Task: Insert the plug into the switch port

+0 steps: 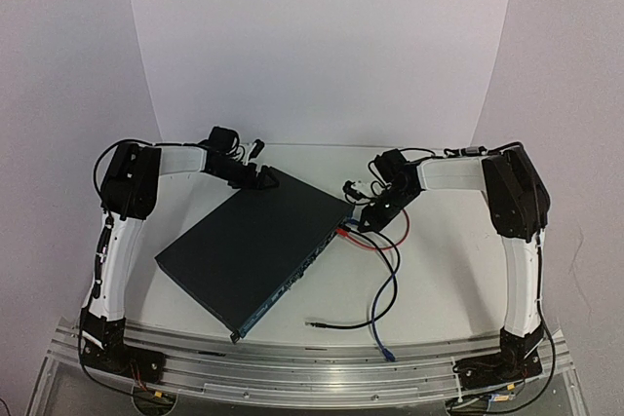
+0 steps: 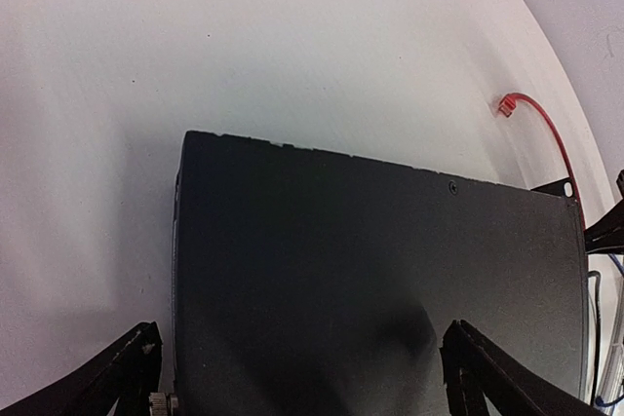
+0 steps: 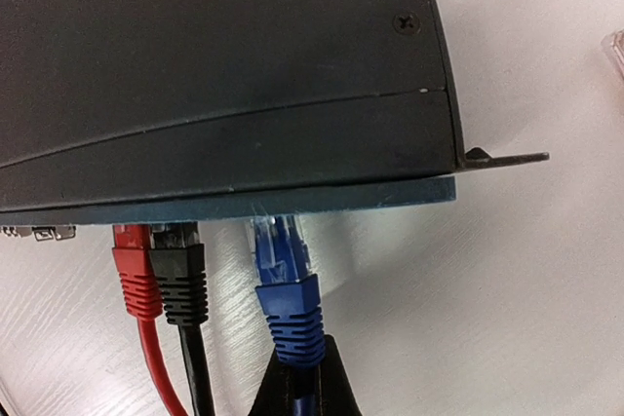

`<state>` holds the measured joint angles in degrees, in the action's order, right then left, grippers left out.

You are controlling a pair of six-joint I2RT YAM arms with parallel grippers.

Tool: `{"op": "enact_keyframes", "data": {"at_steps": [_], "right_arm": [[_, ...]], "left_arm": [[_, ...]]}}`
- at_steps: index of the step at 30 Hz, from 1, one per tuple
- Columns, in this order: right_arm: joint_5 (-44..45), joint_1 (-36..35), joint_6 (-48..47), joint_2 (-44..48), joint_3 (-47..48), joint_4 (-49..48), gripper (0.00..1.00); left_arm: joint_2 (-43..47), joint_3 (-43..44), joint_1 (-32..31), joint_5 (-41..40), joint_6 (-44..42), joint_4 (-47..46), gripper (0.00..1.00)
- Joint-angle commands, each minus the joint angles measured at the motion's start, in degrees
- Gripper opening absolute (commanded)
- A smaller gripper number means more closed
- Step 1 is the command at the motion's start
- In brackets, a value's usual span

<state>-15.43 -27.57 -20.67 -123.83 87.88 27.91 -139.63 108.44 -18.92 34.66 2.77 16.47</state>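
At the centre of the white table point(image 1: 439, 280) we see the switch point(image 1: 255, 245), a flat, dark navy-black metal box lying skewed. Its long sides run from about 1 o'clock to 7 o'clock in the top view. Its lid is plain and matte, with a small screw near one corner. The thin port face, edged in blue, looks toward 4 o'clock.

At the switch's 12 o'clock corner sits the left gripper point(image 1: 255, 177), released, its fingers point(image 2: 127, 372) spread wide over the two sides of the lid. Whether they touch it we cannot tell.

At about 2 o'clock from the box's middle, the right gripper point(image 3: 300, 362) is clenched on the blue cable point(image 1: 387, 351), just behind the boot of the blue plug point(image 3: 281, 250). That plug's clear tip meets the port face under the lid's lip, and we cannot tell if it is seated. At 9 o'clock from it in the wrist view, a black plug point(image 3: 181, 275) and a red plug point(image 3: 135, 275) sit in neighbouring ports, touching each other.
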Motion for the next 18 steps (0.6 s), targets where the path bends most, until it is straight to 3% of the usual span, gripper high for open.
{"op": "enact_keyframes", "data": {"at_steps": [1,18], "right_arm": [[0.49,0.06,3.06,-0.22,1.87,-4.28,0.0],[1.31,-0.58,5.76,0.64,0.59,-4.37,0.0]], "left_arm": [[-0.82,2.17,-0.89,3.79,-0.66,1.81,0.99],[-0.73,2.05,-0.95,5.22,-0.45,2.03,0.99]]}}
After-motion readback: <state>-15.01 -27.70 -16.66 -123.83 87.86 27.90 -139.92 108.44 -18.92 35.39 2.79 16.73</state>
